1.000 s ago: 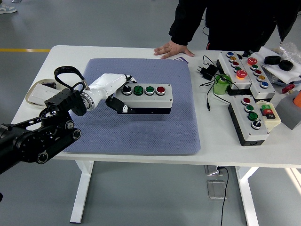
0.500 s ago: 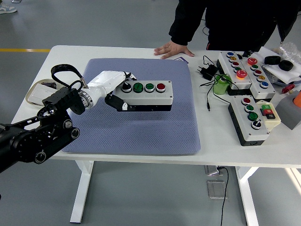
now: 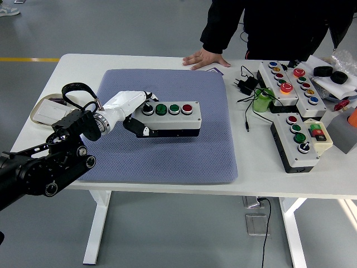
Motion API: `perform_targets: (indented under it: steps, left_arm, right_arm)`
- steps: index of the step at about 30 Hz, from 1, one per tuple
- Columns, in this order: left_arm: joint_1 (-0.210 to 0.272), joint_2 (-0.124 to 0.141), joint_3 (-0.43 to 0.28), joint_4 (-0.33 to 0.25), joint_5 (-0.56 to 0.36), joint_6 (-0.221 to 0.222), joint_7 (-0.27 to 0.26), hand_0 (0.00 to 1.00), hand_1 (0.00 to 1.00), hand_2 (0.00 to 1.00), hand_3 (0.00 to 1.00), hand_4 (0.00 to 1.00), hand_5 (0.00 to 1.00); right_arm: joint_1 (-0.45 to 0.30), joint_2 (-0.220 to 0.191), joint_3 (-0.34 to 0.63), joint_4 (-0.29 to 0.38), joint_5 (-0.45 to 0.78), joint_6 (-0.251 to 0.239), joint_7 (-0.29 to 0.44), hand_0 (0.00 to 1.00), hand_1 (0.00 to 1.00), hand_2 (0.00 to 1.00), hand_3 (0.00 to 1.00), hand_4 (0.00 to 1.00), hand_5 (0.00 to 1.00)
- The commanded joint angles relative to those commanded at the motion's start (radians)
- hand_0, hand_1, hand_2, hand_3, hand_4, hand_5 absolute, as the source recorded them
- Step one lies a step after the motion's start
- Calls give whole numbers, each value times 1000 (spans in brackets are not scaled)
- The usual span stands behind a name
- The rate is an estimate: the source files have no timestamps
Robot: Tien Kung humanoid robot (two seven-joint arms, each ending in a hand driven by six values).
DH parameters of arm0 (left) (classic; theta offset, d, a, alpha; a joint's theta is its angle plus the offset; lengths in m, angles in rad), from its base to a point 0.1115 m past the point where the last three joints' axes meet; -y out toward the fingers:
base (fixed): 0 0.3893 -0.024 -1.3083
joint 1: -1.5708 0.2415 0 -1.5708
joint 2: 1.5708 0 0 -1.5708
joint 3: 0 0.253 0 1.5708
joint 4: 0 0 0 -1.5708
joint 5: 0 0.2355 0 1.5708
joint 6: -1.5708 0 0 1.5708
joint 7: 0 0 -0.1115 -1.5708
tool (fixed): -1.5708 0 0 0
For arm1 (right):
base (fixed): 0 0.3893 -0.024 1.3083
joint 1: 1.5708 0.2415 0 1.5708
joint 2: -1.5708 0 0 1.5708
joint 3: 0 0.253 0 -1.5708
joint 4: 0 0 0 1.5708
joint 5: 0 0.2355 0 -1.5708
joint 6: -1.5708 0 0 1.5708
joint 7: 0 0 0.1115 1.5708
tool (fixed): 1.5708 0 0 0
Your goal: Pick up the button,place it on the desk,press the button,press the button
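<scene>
Could tip or slip: left hand (image 3: pixel 131 109) grips button box (image 3: pixel 167 118) only at its left end, w/ dark fingers (image 3: pixel 146 95) behind and dark thumb in front, so long right end hangs w/ no help. Could land crooked on blue mat (image 3: pixel 167 156) if let go too soon. Box is long, white on top, black below, w/ four round buttons in a row: black, green, green, red. Sits over mat's middle; can't tell if touching mat yet. Person's hand (image 3: pixel 205 58) flat on table's far edge.
</scene>
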Motion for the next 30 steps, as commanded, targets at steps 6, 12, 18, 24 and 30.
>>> perform_targets:
  steps: [6, 12, 18, 24, 30]
  left_arm:
    - [2, -4, 10, 20, -11, 21, -15, 195, 176, 214, 237, 148, 2]
    - [4, -9, 15, 40, -6, 29, -25, 226, 232, 254, 266, 161, 2]
    - [5, -12, 20, 65, -12, 35, -41, 287, 306, 326, 305, 204, 2]
    - [4, -16, 26, 87, -13, 30, -36, 284, 311, 334, 308, 204, 2]
    - [6, -19, 28, 111, -16, 22, -39, 282, 324, 354, 315, 228, 2]
  right_arm:
    - [1, -1, -3, 0, 3, 0, 0, 643, 508, 548, 592, 252, 354]
    - [5, 0, -7, 0, 7, 0, 1, 642, 508, 548, 592, 251, 354]
    - [9, 0, -6, 0, 6, 0, 2, 642, 508, 548, 592, 251, 354]
    - [11, 0, -6, 0, 6, 0, 2, 643, 509, 548, 592, 251, 354]
    - [12, 0, -6, 0, 6, 0, 2, 642, 508, 548, 592, 251, 354]
